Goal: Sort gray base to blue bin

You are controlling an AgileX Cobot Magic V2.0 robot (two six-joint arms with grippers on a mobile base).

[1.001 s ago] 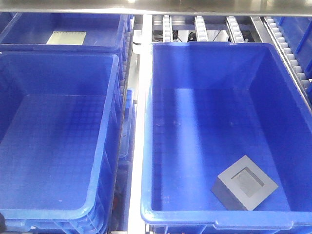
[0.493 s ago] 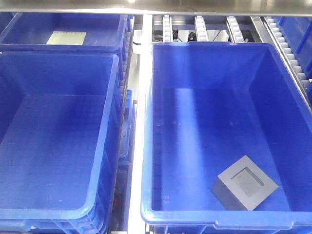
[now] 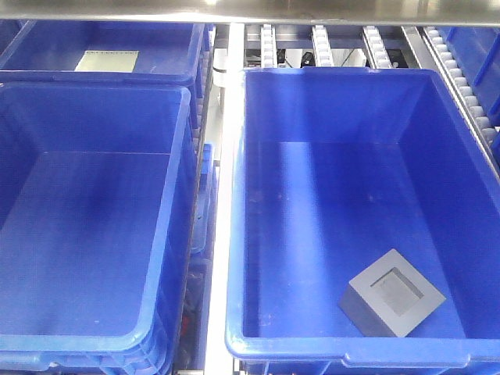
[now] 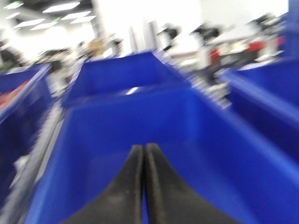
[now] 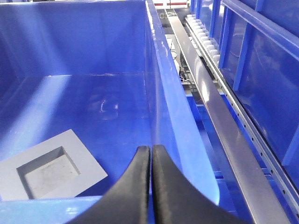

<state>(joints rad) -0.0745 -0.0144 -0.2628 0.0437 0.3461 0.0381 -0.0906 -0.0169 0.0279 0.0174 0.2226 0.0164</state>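
right claw [image 5: 150, 161]: black fingers pressed together with nothing between them, held above the near right rim of the blue bin
left claw [image 4: 144, 161]: fingers together and holding nothing, over the inside of another blue crate; this view is blurred
gray base [image 3: 391, 292]: lies on the floor of the blue bin, in its near right corner, turned at an angle to the walls, square recess facing up; apart from both claws
gray base, right wrist view [image 5: 49, 164]: low and left of the right claw
blue bin [image 3: 234, 234]: the right-hand crate in the front view
left crate [image 3: 186, 156]: alike, beside the blue bin across a pale metal rail [image 3: 223, 234]
far crate [image 3: 156, 76]: holds a pale flat piece [image 3: 107, 60]
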